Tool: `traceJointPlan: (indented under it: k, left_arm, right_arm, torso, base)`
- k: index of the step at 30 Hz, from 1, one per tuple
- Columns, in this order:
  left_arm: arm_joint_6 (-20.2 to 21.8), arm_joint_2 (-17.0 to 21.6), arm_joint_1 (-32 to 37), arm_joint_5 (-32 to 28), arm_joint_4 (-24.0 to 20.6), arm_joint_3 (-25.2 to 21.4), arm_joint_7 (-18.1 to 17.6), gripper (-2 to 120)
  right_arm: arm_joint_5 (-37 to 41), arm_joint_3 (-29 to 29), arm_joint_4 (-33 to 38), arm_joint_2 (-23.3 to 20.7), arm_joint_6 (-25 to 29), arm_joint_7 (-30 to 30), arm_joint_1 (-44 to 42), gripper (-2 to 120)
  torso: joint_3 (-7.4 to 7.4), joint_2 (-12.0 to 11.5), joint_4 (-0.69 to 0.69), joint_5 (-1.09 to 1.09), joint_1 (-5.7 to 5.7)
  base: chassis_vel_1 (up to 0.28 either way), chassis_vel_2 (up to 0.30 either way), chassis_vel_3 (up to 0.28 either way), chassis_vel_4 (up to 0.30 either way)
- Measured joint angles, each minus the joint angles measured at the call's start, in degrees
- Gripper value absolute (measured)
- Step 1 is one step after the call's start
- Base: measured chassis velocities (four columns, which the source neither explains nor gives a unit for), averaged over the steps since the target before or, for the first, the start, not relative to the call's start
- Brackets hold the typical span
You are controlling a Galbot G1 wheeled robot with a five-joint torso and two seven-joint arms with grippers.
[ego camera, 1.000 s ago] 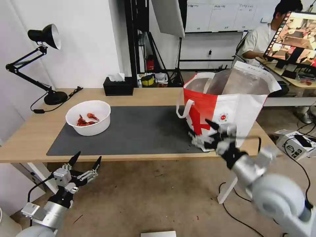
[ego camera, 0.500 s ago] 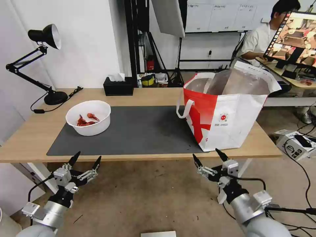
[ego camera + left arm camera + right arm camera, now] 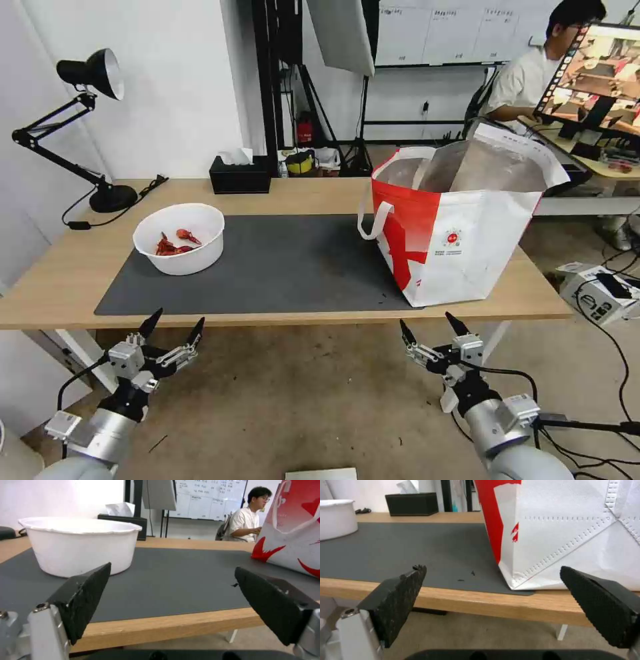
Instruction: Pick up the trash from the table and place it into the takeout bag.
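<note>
The light wood desk (image 3: 293, 193) with its dark grey mat (image 3: 280, 267) carries a white bowl (image 3: 179, 238) of red shells at our left and the takeout bag (image 3: 460, 227) standing open at our right, with a black tissue box (image 3: 239, 175) behind. A second ago our right gripper (image 3: 433, 331) was up against the bag's front; it has since dropped below the desk edge, jaws wide and empty, matching our left gripper (image 3: 175, 325), also wide open and low near the bowl. We judge one drop finished, leaving the bowl as the trash to collect.
</note>
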Motion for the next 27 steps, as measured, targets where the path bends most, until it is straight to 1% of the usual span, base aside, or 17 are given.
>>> traceJointPlan:
  k: [3, 5, 6, 9, 10, 11, 12, 13, 15, 16, 17, 19, 20, 22, 23, 26, 27]
  left_arm:
    - [0.2, 0.9, -0.7, -1.1, 0.0, -0.7, -0.1, 100]
    - [1.4, 3.5, -2.2, -3.7, -0.6, -1.8, -2.3, 100]
    - [1.4, 3.5, -2.2, -3.7, -0.6, -1.8, -2.3, 100]
    - [4.7, 10.2, -6.1, -8.6, -1.5, -3.1, -8.9, 100]
    - [4.7, 10.2, -6.1, -8.6, -1.5, -3.1, -8.9, 100]
    - [6.6, 14.3, -8.3, -11.2, -1.4, -3.1, -12.5, 100]
    - [7.8, 17.4, -9.8, -13.6, -1.1, -3.0, -14.7, 100]
    - [7.8, 17.4, -9.8, -13.6, -1.1, -3.0, -14.7, 100]
    - [9.3, 22.5, -11.8, -17.5, 0.1, -2.7, -17.6, 100]
    - [10.0, 24.7, -12.9, -19.4, 1.1, -2.2, -18.6, 100]
    - [10.0, 24.7, -12.9, -19.4, 1.1, -2.2, -18.6, 100]
    - [11.9, 28.5, -16.4, -23.3, 3.7, 0.4, -20.0, 100]
    - [11.9, 28.5, -16.4, -23.3, 3.7, 0.4, -20.0, 100]
    - [14.3, 32.0, -21.8, -27.7, 7.2, 4.9, -22.0, 100]
    - [14.3, 32.0, -21.8, -27.7, 7.2, 4.9, -22.0, 100]
    - [18.0, 34.8, -24.9, -31.9, 10.1, 6.7, -25.4, 100]
    - [18.0, 34.8, -24.9, -31.9, 10.1, 6.7, -25.4, 100]
  right_arm:
    - [0.1, 0.0, 0.0, 0.0, 0.0, 0.0, 0.0, 100]
    - [0.1, 0.0, 0.0, 0.0, -0.1, 0.0, 0.1, 100]
    - [0.1, 0.0, 0.0, 0.0, -0.1, 0.0, 0.1, 100]
    - [0.2, 0.0, 0.0, -0.1, -0.1, 0.0, 0.1, 100]
    - [0.2, 0.0, 0.0, -0.1, -0.1, 0.0, 0.1, 100]
    - [0.2, 0.0, 0.0, -0.1, -0.2, 0.0, 0.1, 100]
    - [0.2, 0.0, 0.0, -0.1, -0.2, 0.0, 0.1, 100]
    - [0.2, 0.0, 0.0, -0.1, -0.2, 0.0, 0.1, 100]
    - [0.2, -0.1, 0.0, -0.1, -0.2, 0.0, 0.1, 100]
    - [0.2, 0.0, 0.1, -0.1, -0.2, 0.0, 0.1, 100]
    - [0.2, 0.0, 0.1, -0.1, -0.2, 0.0, 0.1, 100]
    - [0.2, 0.0, 0.1, -0.1, -0.2, 0.0, 0.2, 100]
    - [0.2, 0.0, 0.1, -0.1, -0.2, 0.0, 0.2, 100]
    - [0.3, 0.0, 0.1, -0.1, -0.2, 0.0, 0.2, 100]
    - [0.3, 0.0, 0.1, -0.1, -0.2, 0.0, 0.2, 100]
    - [0.3, 0.0, 0.1, -0.1, -0.2, 0.0, 0.2, 100]
    - [0.3, 0.0, 0.1, -0.1, -0.2, 0.0, 0.2, 100]
  torso:
    - [0.00, 0.0, 0.00, 0.00, 0.00]
    - [0.00, 0.0, 0.01, -0.02, 0.00]
    - [0.00, 0.0, 0.01, -0.02, 0.00]
    - [0.00, 0.0, 0.00, 0.01, 0.00]
    - [0.00, 0.0, 0.00, 0.01, 0.00]
    - [0.00, 0.0, -0.01, -0.01, 0.00]
    - [0.00, 0.0, -0.02, 0.00, 0.00]
    - [0.00, 0.0, -0.02, 0.00, 0.00]
    - [0.00, 0.0, -0.02, -0.01, 0.01]
    - [0.00, 0.0, 0.00, 0.01, 0.01]
    - [0.00, 0.0, 0.00, 0.01, 0.01]
    - [0.00, 0.0, 0.00, 0.00, 0.00]
    - [0.00, 0.0, 0.00, 0.00, 0.00]
    - [0.01, 0.0, -0.02, -0.02, 0.01]
    - [0.01, 0.0, -0.02, -0.02, 0.01]
    - [0.01, 0.0, -0.01, -0.01, 0.01]
    - [0.01, 0.0, -0.01, -0.01, 0.01]
  base:
    - [0.000, 0.000, 0.000, 0.000]
    - [0.000, 0.000, 0.000, 0.000]
    - [0.000, 0.000, 0.000, 0.000]
    - [0.000, 0.000, 0.000, 0.000]
    - [0.000, 0.000, 0.000, 0.000]
    - [0.000, 0.000, 0.000, 0.000]
    - [0.000, 0.000, 0.000, 0.000]
    - [0.000, 0.000, 0.000, 0.000]
    - [0.000, 0.000, 0.000, 0.000]
    - [0.000, 0.000, 0.000, 0.000]
    - [0.000, 0.000, 0.000, 0.000]
    - [0.000, 0.000, 0.000, 0.000]
    - [0.000, 0.000, 0.000, 0.000]
    - [0.000, 0.000, 0.000, 0.000]
    - [0.000, 0.000, 0.000, 0.000]
    - [0.000, 0.000, 0.000, 0.000]
    - [0.000, 0.000, 0.000, 0.000]
